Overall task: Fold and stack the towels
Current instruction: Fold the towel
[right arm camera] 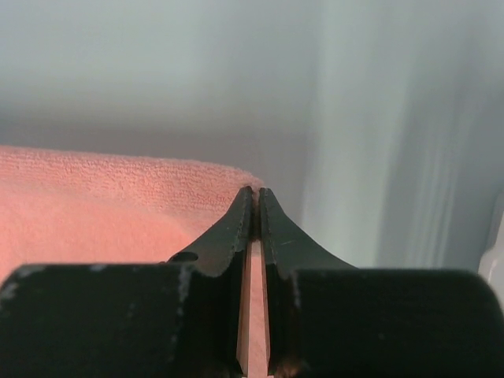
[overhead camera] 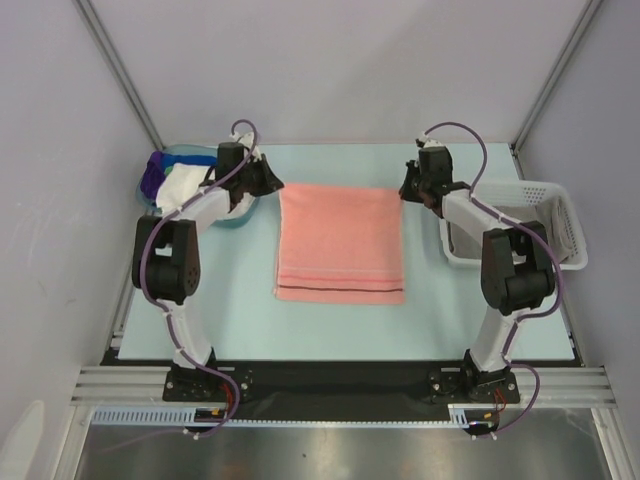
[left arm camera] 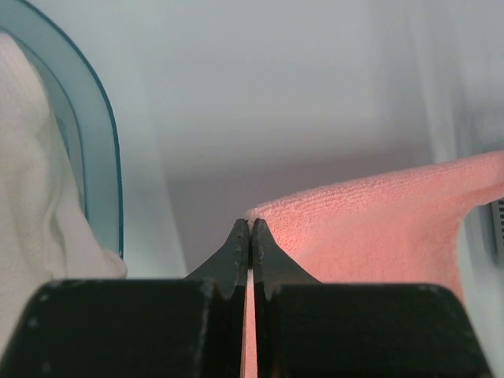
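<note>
Top external view shows the rectangular salmon pink terry cloth towel, likely light and limp, its far edge raised off the pale blue desk, the left claw and right claw each clamped on 1 far corner, sensible holds.

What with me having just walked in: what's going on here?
Both arms are handling one salmon pink towel. The left claw is shut on its far left corner, the right claw on its far right corner; the far part hangs raised between them, and only the near part lies on the table. More towels wait in the blue tub on the left.
</note>
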